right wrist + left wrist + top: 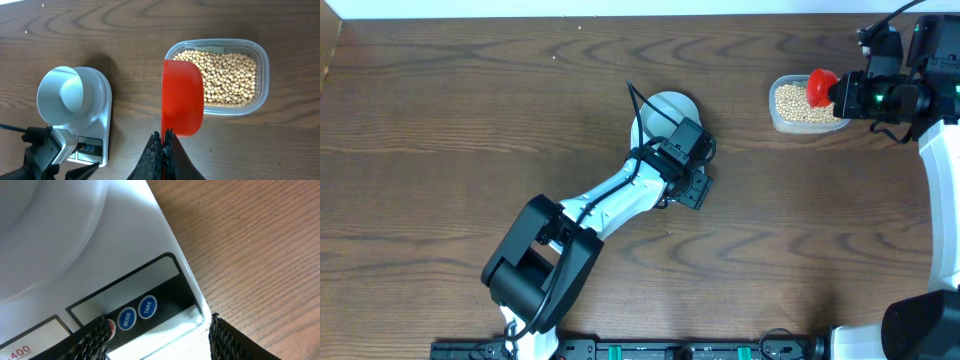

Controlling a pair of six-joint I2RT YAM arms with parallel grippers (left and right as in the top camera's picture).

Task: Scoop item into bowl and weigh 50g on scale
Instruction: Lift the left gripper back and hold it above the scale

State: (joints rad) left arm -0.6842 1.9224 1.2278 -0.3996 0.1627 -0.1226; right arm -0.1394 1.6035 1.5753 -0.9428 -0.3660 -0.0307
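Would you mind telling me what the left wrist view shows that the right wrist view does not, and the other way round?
Only the left wrist view: the scale's MODE button and TARE button with readable labels, framed by the open left gripper. Only the right wrist view: the red scoop in the shut right gripper, by the clear tub of beans, and the whole empty bowl. Both: the bowl on the white scale, on the wooden table.
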